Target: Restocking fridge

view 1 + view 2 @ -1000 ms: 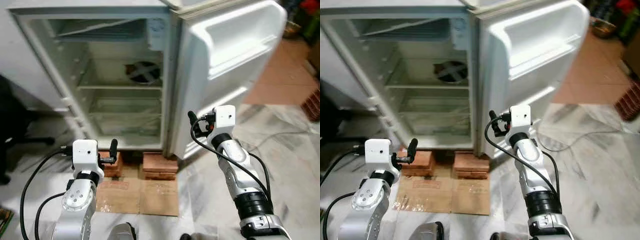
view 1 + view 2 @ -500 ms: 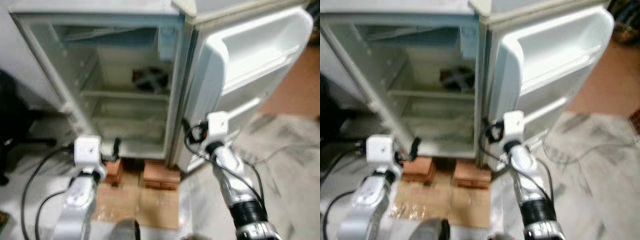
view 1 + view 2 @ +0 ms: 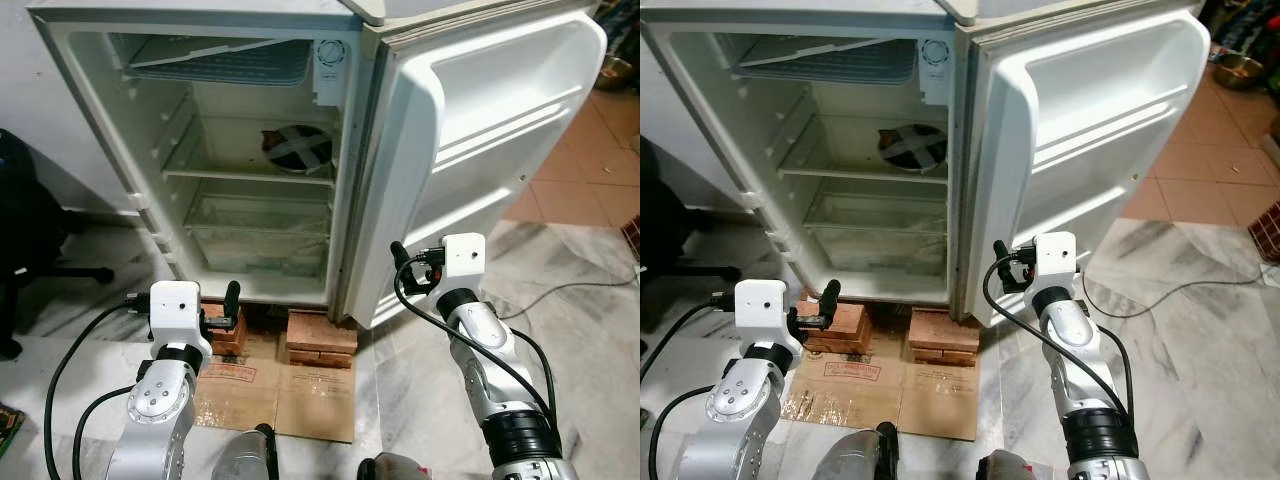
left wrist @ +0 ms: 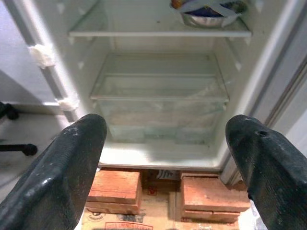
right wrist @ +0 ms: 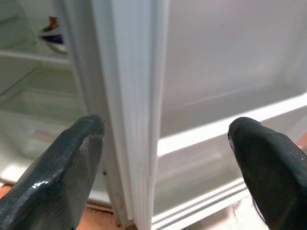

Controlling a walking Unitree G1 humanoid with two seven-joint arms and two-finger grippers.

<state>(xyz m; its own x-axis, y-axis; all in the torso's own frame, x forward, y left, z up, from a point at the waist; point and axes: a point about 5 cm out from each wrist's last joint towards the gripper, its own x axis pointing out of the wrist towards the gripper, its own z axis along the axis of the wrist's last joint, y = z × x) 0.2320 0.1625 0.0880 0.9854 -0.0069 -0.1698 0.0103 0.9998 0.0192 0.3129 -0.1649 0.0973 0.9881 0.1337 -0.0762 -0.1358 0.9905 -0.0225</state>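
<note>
Marble floor [image 3: 590,330] w/ labelled cardboard [image 3: 275,385], print unreadable, below open fridge [image 3: 250,170].

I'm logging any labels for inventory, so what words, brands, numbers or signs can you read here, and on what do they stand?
Nothing can be read for certain.
Flattened brown cardboard sheet on the floor before the open white fridge: red and dark print, too small and blurred to read.
Round white thermostat dial at the fridge's upper inside corner: marks around it, too small to read.
Red bricks under the fridge: no text that I can make out.
</note>
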